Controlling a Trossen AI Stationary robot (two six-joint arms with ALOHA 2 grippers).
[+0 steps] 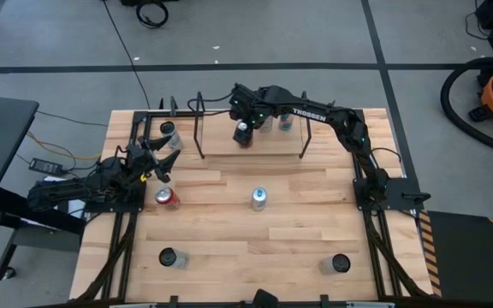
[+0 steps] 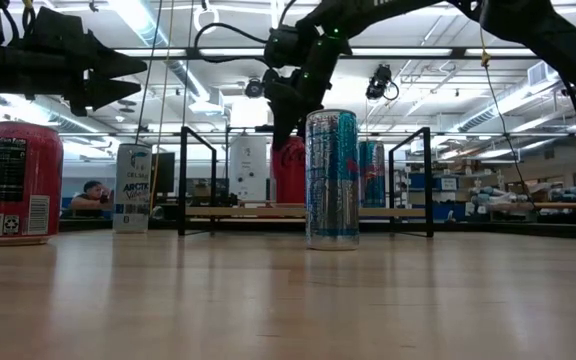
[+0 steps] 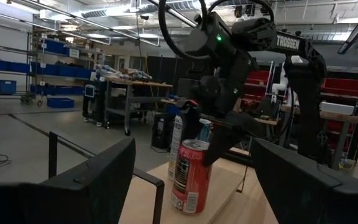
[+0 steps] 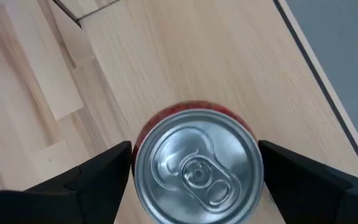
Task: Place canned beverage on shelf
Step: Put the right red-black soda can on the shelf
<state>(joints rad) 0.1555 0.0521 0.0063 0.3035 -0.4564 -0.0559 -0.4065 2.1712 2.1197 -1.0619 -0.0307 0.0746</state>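
- Table (image 1: 229,248): shelf (image 1: 255,143) at far edge.
- Right gripper (image 4: 194,163) over shelf, fingers spread either side of red can (image 4: 196,167), close to it both sides.
- Red can upright on shelf board.
- Left gripper (image 1: 154,159) at table's left; fingers apart, empty.

I see a pale, smooth-grained wooden tabletop (image 1: 229,222), a shelf (image 1: 251,144) of light wood board with thin black metal rods, a glossy red can (image 4: 194,165) with a shiny brushed-metal lid, and matt dark fingers (image 4: 89,180)
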